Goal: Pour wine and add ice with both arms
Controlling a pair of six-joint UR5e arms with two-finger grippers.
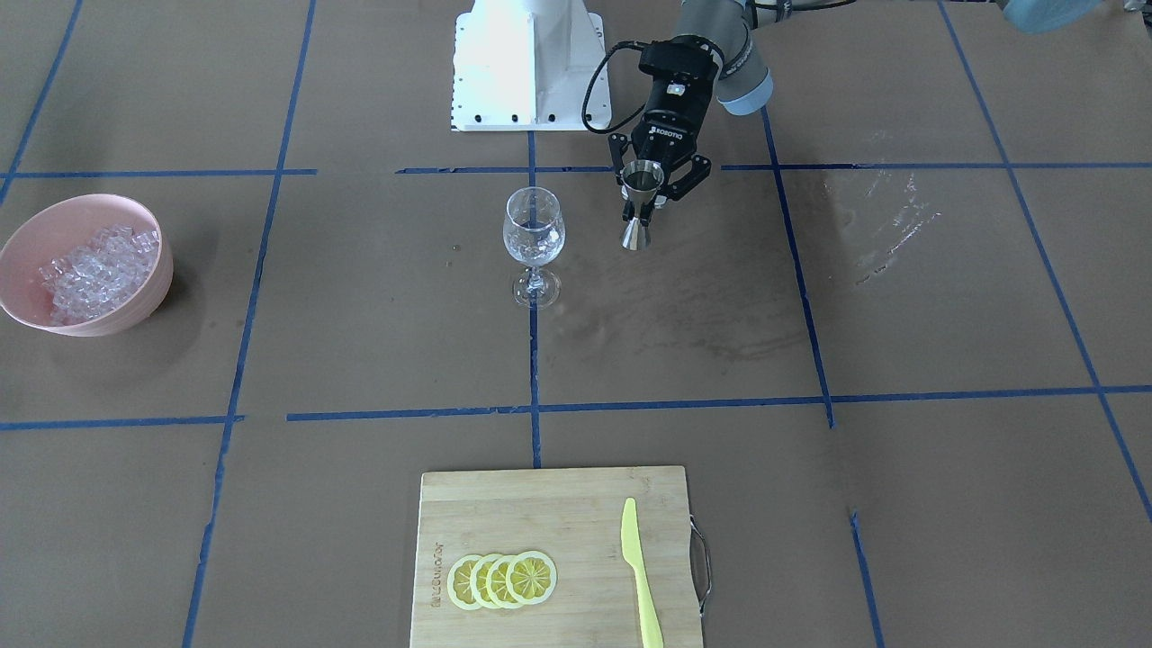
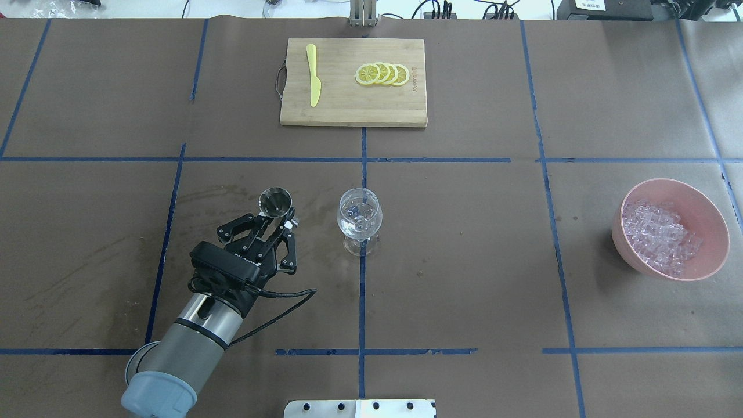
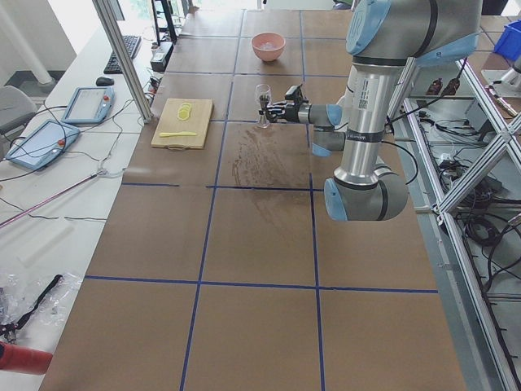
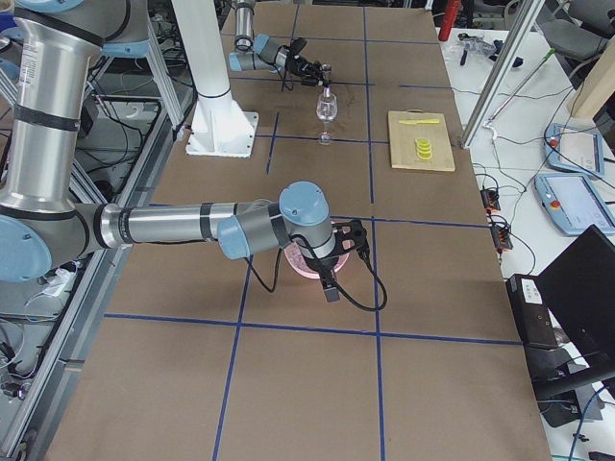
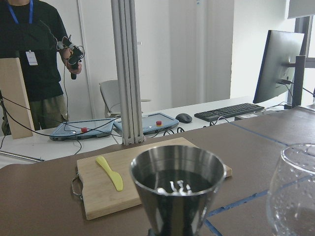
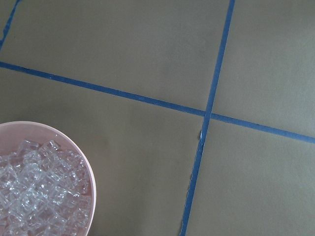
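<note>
Just to the robot's left of the wine glass (image 2: 359,220), the left gripper (image 1: 644,207) is clamped around the waist of a steel jigger (image 2: 275,201), which stands about upright with the wine (image 5: 177,181) dark in its top cup. Well off to the glass's other side sits a pink bowl (image 2: 708,217) holding the ice (image 2: 659,235). The right gripper (image 4: 332,252) hangs over it, its fingers wide open. Beyond the glass lies a cutting board (image 2: 348,110) with lemon slices (image 2: 383,74) and a yellow knife (image 2: 314,81).
</note>
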